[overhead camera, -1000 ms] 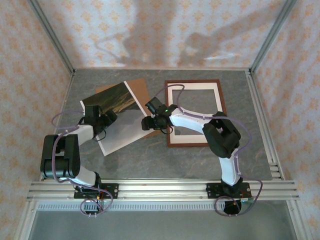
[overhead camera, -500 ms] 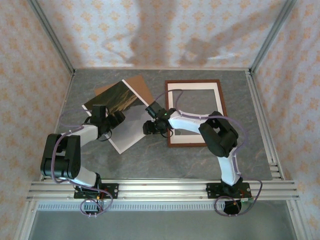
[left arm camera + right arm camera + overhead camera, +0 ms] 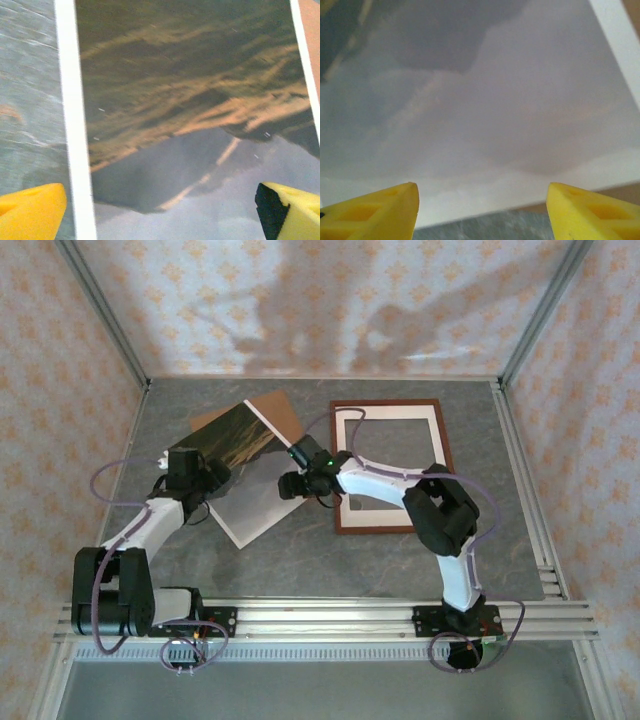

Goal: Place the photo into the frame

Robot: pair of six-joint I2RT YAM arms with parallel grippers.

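Much of the scene is covered from above. The right arm (image 3: 385,480) lies across the middle of the left side of the frame (image 3: 385,403), hiding some of that side and part of the white mat (image 3: 390,418) inside it, and its elbow covers the frame's near right corner. The left gripper (image 3: 208,480) sits over the left side of the photo (image 3: 255,490), and the right gripper (image 3: 285,485) sits over its right edge. Whether any fingertip touches the print cannot be told. The wrist views are close and soft, and each shows only part of the photo.

There is one photo, one frame, one mat, one brown cardboard board (image 3: 283,412) and two arms.

The photo is a glossy landscape with a white border. It shows dark brown-green hills streaked with tan, and pale grey haze takes up the rest. It lies flat and turned at an angle on the left half of the desk (image 3: 300,560), partly on top of the cardboard board, whose far corner sticks out toward the far edge. The reddish-brown frame lies flat on the right half of the desk, nearer the far edge, apart from the photo.

In the left wrist view the left gripper (image 3: 160,215) is spread wide. One yellow fingertip is over the desk just outside the white border and the other is over the print, with nothing gripped. In the right wrist view the right gripper (image 3: 482,212) also stands apart over the grey haze, with nothing held between its fingertips. A strip of desk (image 3: 470,232) shows below the border.
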